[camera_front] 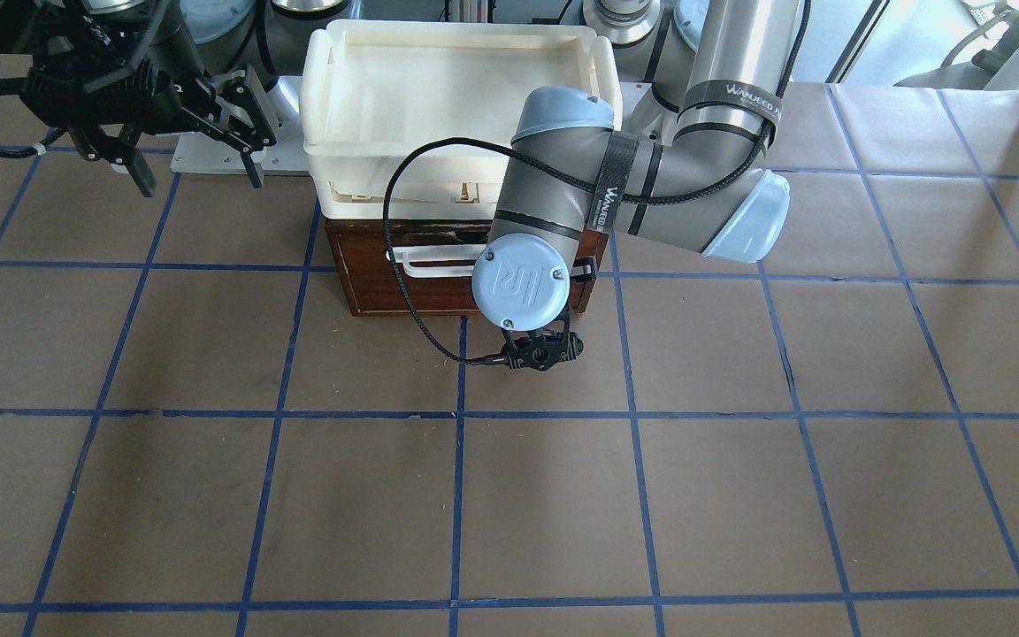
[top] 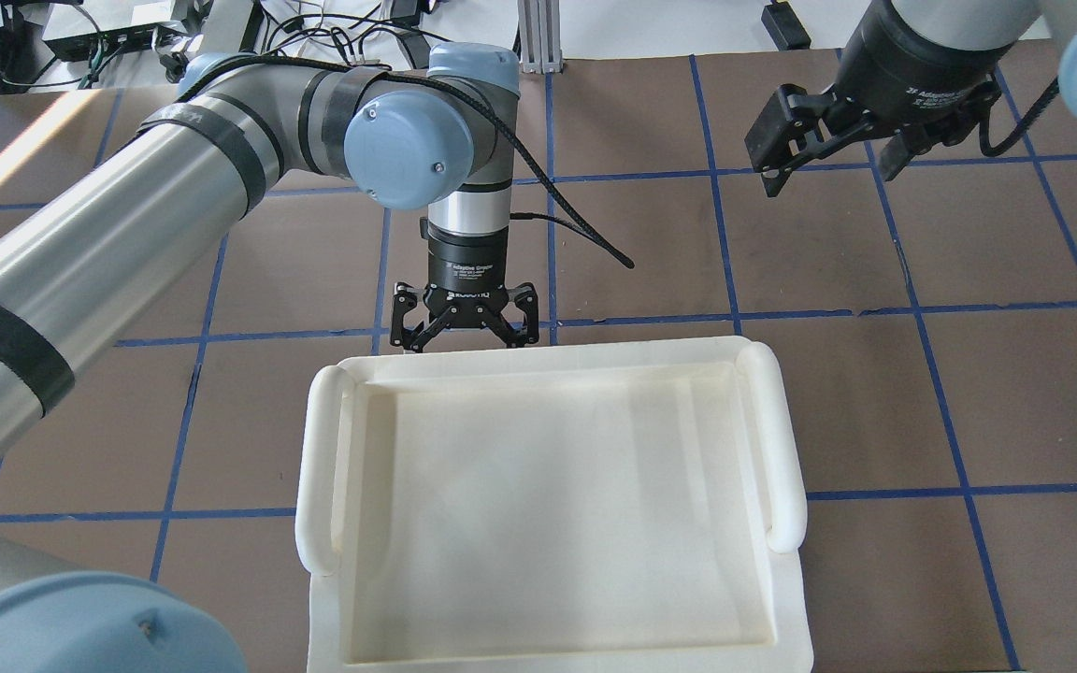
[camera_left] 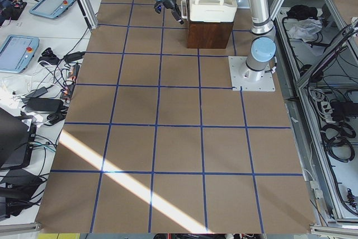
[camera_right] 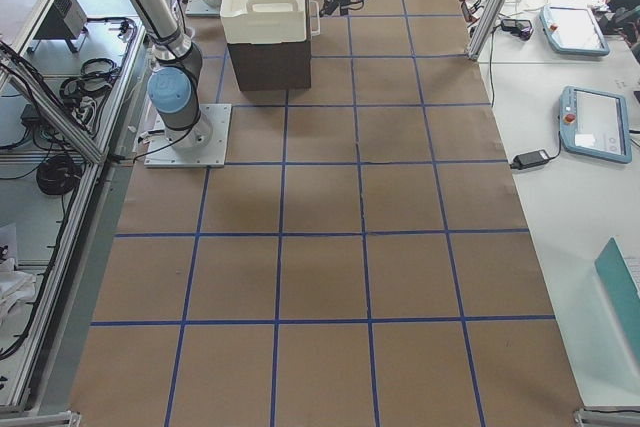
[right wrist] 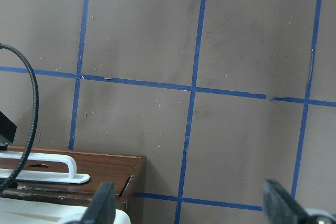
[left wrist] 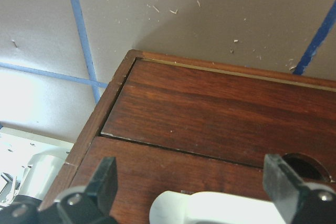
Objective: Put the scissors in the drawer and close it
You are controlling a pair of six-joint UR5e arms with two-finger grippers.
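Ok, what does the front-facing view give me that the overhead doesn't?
Only front-facing: the drawer, its dark wood front and white handle under the white tray, with the left arm reaching down in front of it. Overhead: the left gripper, open, just beyond the tray's far rim; there the tray hides the drawer. Both: the tray, the left arm and its gripper, and the right gripper, open and held off to one side. No scissors show in either.

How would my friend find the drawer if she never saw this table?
Find the big cream-white plastic tray near the robot's base on the brown table. Right under it is the dark reddish-brown wooden drawer. It is the only wooden thing, with a white bar handle on its front.
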